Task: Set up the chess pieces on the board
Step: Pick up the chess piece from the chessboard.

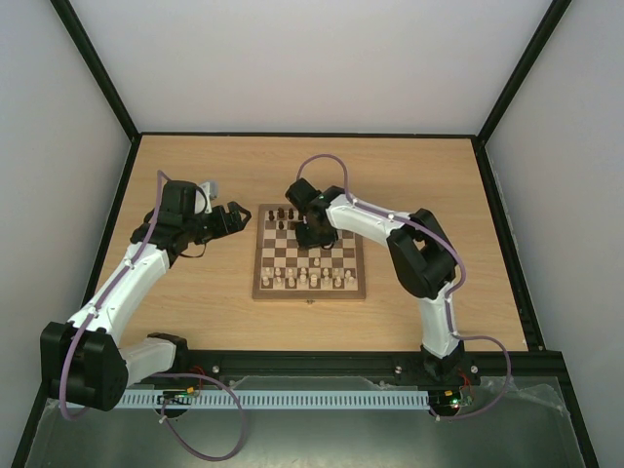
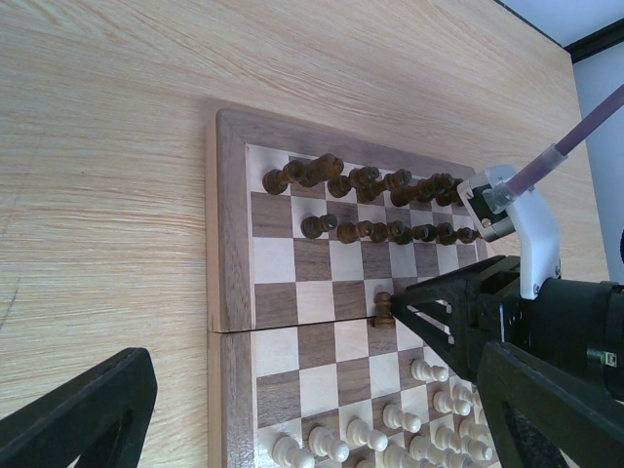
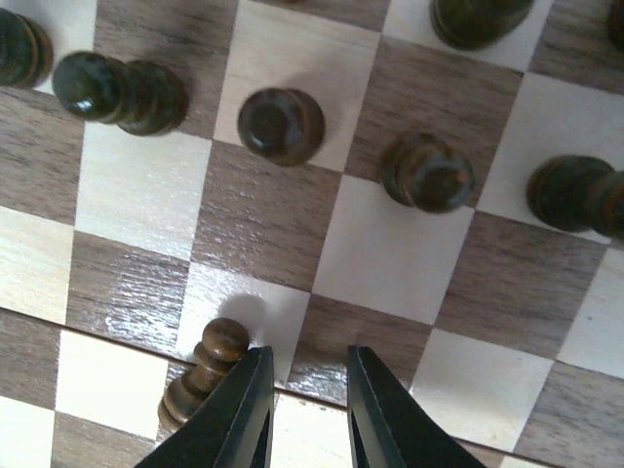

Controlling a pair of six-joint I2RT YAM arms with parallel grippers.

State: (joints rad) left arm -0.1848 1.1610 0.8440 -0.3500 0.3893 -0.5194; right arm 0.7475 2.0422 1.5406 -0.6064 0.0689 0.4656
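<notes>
Narrowly parted and empty, right fingers (image 3: 252, 409) hover beside a stray dark pawn (image 3: 210, 370) at the middle of the board (image 2: 229, 224); left fingers (image 2: 88, 419) hang wide over the bench (image 2: 97, 146). Next, likely: straddle the pawn, carry it to the far dark ranks (image 2: 400, 232).

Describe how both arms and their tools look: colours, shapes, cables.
Left arm and right arm match: white rounded link shells between bulky black joints. A purple cable loops along each, from the base to the wrist. Left tool and right tool are black, with two flat tapering fingers. No markings legible.
</notes>
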